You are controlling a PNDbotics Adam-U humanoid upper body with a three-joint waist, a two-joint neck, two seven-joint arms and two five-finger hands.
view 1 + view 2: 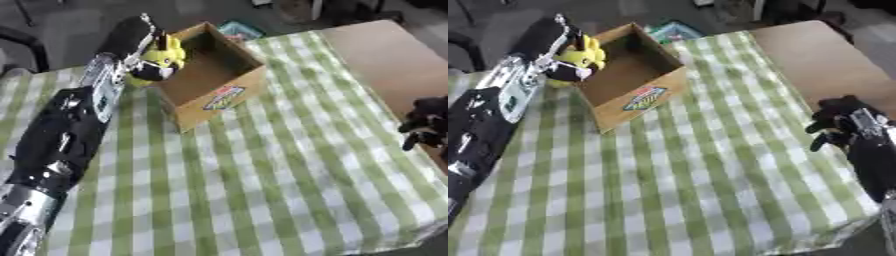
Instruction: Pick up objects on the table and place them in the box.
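Where green-checked cloth [262, 175] covers the table, a cardboard box [210, 75] stands open.

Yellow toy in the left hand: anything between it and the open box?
Nothing visible. The left hand holds the yellow toy right at the left wall of the cardboard box, whose top is open and whose interior looks empty. The right hand sits at the table's right edge, well clear.
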